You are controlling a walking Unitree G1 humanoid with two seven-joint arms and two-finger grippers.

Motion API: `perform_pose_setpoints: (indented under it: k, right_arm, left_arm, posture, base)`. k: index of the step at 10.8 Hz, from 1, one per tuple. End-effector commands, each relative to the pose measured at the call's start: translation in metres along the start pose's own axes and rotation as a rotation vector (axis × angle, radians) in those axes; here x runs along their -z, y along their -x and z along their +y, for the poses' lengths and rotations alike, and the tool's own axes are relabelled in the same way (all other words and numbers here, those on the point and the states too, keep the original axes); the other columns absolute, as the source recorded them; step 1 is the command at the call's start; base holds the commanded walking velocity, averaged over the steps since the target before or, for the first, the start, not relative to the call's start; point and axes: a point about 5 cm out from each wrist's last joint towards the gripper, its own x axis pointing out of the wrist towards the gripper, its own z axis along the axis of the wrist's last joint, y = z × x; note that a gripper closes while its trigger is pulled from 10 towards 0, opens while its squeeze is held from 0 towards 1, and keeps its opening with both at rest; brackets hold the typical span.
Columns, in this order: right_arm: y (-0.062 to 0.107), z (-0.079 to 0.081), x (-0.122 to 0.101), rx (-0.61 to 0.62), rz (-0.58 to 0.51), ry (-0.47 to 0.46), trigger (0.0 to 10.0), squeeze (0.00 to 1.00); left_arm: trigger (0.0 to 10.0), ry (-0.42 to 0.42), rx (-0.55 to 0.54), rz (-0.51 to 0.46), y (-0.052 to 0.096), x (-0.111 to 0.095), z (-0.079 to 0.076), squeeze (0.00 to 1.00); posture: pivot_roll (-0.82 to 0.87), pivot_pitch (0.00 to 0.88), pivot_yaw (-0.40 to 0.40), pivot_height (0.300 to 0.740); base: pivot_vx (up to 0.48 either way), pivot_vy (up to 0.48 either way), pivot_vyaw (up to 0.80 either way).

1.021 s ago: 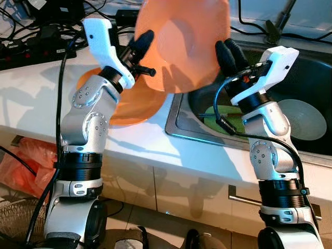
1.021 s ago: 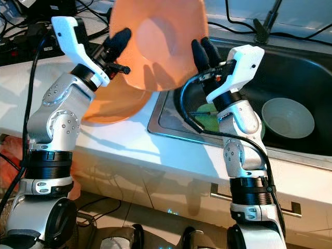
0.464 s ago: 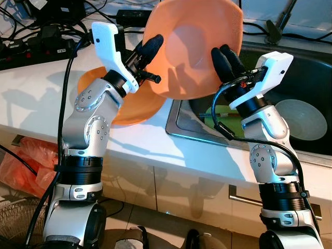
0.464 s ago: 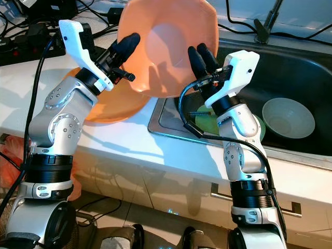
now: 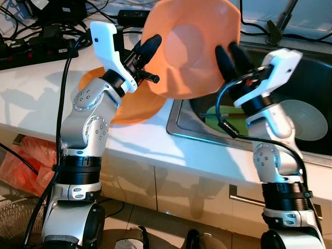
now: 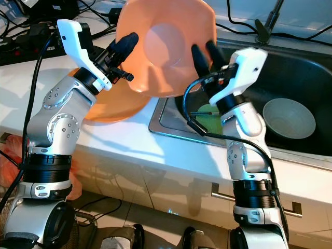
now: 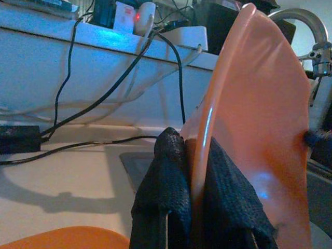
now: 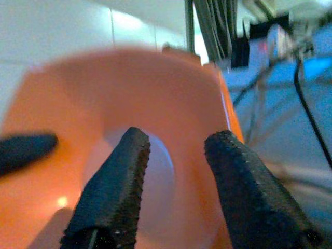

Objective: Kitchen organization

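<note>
Left wrist view, left end effector (image 7: pixel 199 207) pinching smooth orange plastic basin (image 7: pixel 259 129) rim

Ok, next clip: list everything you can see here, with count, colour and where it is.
Raised bowl: one, orange, held tilted in the air over the counter edge and sink.
Second bowl: one, orange, resting on the counter below the raised one.
Counter: one, white, left of the sink.
Sink: one, dark steel, on the right.
Pale bowl: one, whitish, inside the sink.
Green item: one, green, on the sink floor; cannot tell what it is.
Cables and power strips: several, black, at the back of the counter.
Left hand: black fingers pinching the raised bowl's rim.
Right hand: black fingers spread apart against the raised bowl's other side.
</note>
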Motion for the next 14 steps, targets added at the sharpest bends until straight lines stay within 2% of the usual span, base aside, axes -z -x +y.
perform_pose_setpoints:
  k: [1,3,5,6,7,10,14]
  right_arm:
    - [-0.003,-0.002,-0.016,0.0,-0.053,0.011,10.0,1.0]
    - [-0.004,-0.002,-0.025,0.009,-0.087,0.025,10.0,1.0]
    - [0.0,-0.009,-0.021,0.04,-0.06,0.04,10.0,1.0]
    - [0.004,-0.015,-0.012,0.076,-0.017,0.059,10.0,0.0]
    - [0.008,-0.018,0.0,0.094,0.034,0.064,10.0,0.0]
    - [0.013,-0.018,0.014,0.083,0.092,0.042,10.0,0.0]
    - [0.012,-0.018,0.021,0.067,0.101,0.005,10.0,0.0]
  left_arm:
    - [10.0,-0.024,0.004,-0.033,0.0,-0.007,0.0,0.0]
    - [10.0,-0.023,-0.014,-0.021,0.001,-0.003,0.002,0.0]
    - [10.0,-0.025,-0.018,-0.021,0.001,-0.004,0.003,0.0]
    - [10.0,-0.027,-0.018,-0.025,0.002,-0.006,0.003,0.0]
    - [10.0,-0.029,-0.011,-0.03,0.002,-0.007,0.002,0.0]
    - [10.0,-0.032,0.001,-0.042,0.003,-0.01,0.002,0.0]
    - [10.0,-0.005,0.096,-0.055,0.005,-0.012,-0.006,0.0]
  posture:
    - [0.13,0.148,0.025,0.74]
    - [0.12,0.154,0.024,0.74]
    - [0.13,0.156,0.024,0.74]
    - [0.13,0.157,0.023,0.74]
    - [0.13,0.159,0.021,0.74]
    - [0.14,0.16,0.019,0.74]
    - [0.15,0.157,0.013,0.74]
  base:
    - [0.0,0.0,0.0]
    - [0.0,0.0,0.0]
    - [0.0,0.0,0.0]
    - [0.0,0.0,0.0]
    - [0.0,0.0,0.0]
    - [0.0,0.0,0.0]
    - [0.0,0.0,0.0]
